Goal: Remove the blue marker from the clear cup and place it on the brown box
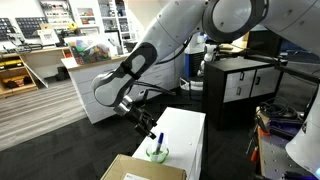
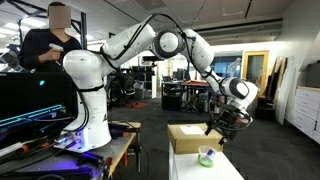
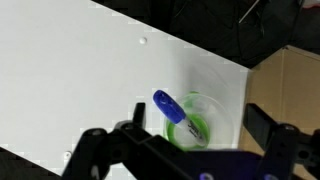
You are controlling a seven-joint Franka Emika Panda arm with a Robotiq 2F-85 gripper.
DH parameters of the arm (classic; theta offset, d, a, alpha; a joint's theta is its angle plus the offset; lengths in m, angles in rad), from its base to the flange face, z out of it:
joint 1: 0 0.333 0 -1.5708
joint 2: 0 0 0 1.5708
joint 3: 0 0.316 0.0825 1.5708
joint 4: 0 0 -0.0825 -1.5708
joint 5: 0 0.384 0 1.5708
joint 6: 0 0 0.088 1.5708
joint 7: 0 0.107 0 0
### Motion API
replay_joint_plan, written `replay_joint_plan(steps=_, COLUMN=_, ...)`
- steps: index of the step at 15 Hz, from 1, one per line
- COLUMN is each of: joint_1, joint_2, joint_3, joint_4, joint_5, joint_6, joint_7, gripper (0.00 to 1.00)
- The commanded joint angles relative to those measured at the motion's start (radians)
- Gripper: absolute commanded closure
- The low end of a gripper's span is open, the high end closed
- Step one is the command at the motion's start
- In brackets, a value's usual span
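Note:
The blue marker point(image 3: 177, 114) stands tilted in the clear greenish cup point(image 3: 202, 105) on the white table point(image 3: 90, 80); its blue cap leans toward the upper left in the wrist view. In an exterior view the marker point(image 1: 159, 139) sticks up out of the cup point(image 1: 158, 153). The cup also shows in an exterior view point(image 2: 206, 156). My gripper point(image 3: 200, 125) hangs open above the cup, one finger on each side, holding nothing. It also shows in both exterior views point(image 1: 148, 131) point(image 2: 219, 128). The brown box point(image 1: 130, 168) point(image 2: 190, 137) point(image 3: 285, 85) lies next to the cup.
The white table point(image 1: 185, 135) is narrow, with dark floor around it. A black-and-white cabinet point(image 1: 240, 85) stands behind. A person point(image 2: 50, 45) stands behind a monitor point(image 2: 35, 100) beside the robot base.

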Motion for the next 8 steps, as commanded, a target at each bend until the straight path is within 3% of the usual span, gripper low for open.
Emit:
replay_joint_plan(steps=1, joint_1=-0.001, joint_2=0.048, joint_3=-0.008, joint_4=0.075, joint_5=-0.029, joint_6=-0.031, joint_7=-0.040, gripper=0.00)
replay_joint_plan(steps=8, joint_1=-0.007, joint_2=0.098, joint_3=-0.009, joint_4=0.123, joint_5=-0.045, joint_6=-0.040, joint_7=-0.113, gripper=0.00)
